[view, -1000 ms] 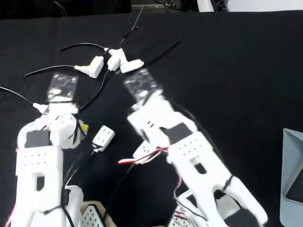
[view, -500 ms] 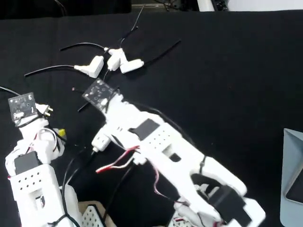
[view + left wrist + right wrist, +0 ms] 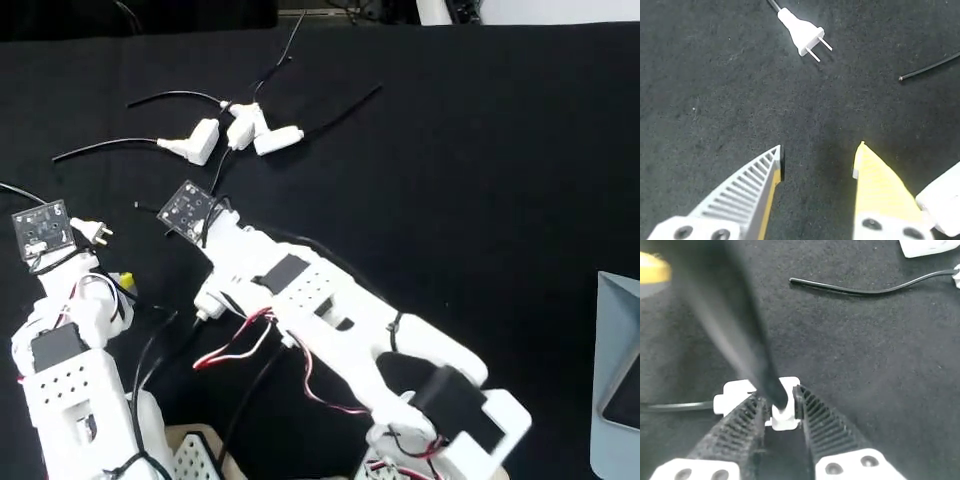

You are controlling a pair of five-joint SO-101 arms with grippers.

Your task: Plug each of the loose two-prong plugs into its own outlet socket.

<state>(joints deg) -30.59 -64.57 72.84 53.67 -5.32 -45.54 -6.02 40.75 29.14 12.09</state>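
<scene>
Plug pinched between right end effector [image 3: 780, 396] fingers.

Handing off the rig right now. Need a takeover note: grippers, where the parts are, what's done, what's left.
Left gripper: open, empty, above the table; a loose plug lies ahead of it, prongs bare.
Right gripper: shut on a white plug down at a socket on the table.
Far side: three white pieces with cables lie clustered; cannot tell whether any are mated.
Done: nothing visibly plugged in.
Left: likely bring the held plug to its socket, then the rest.
</scene>
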